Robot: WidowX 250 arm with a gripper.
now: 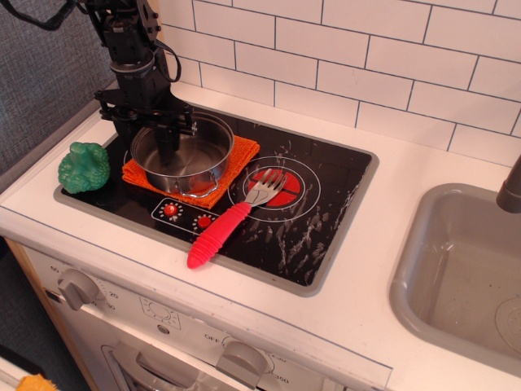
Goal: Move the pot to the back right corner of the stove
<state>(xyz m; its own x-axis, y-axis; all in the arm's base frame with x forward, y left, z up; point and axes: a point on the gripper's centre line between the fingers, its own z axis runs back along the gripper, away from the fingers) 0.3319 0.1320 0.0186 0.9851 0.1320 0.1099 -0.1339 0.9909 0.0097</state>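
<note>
The shiny steel pot [198, 151] stands on an orange cloth [238, 158] at the back left of the black stove [326, 191]. My black gripper [150, 140] is lowered onto the pot's left rim. One finger [168, 145] is inside the pot and the other is just outside the rim. The jaws stand apart, straddling the rim, narrower than before. The stove's back right corner [342, 159] holds nothing.
A fork with a red ribbed handle [221, 231] lies with its head on the right burner. A green toy vegetable [83, 167] sits at the stove's left edge. A grey sink basin [456, 269] is on the right. A white tile wall runs behind, with a wooden post [146, 32] at the back left.
</note>
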